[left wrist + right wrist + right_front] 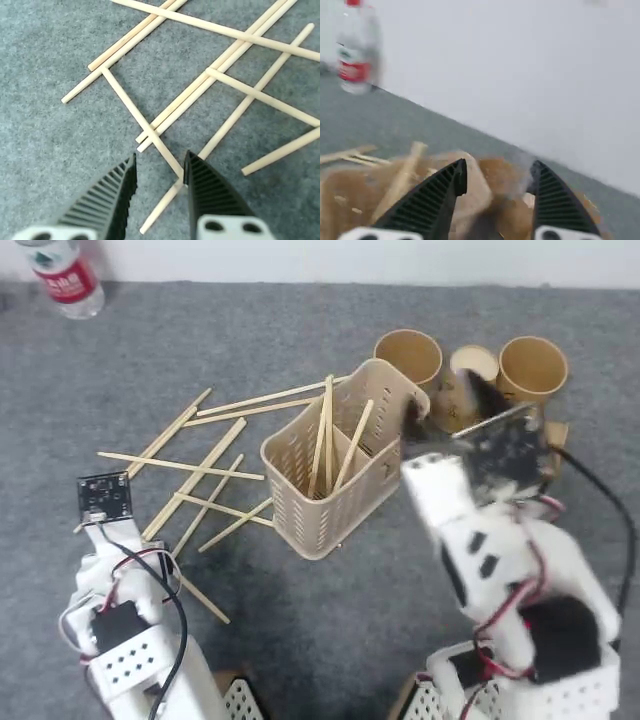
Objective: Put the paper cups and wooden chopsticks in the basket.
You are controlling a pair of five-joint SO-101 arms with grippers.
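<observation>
The tan slotted basket (330, 475) stands mid-table with three wooden chopsticks (322, 440) leaning in it. More chopsticks (195, 475) lie scattered on the carpet to its left. Three paper cups stand behind the basket: one (408, 353), a middle one (470, 368) and one (532, 365). My left gripper (159, 172) is open just above the carpet, with a chopstick (140, 117) running between its fingers. My right gripper (497, 175) is open above the basket's far rim (465, 175), in front of the blurred brown cups (502, 172). From above, the right gripper (448, 407) is at the middle cup.
A plastic water bottle (62, 275) stands at the far left corner, also seen as the bottle (355, 55) from the right wrist. A white wall (350, 260) borders the grey carpet. The left arm (120, 620) stands at the front left, the right arm (520, 590) at the front right.
</observation>
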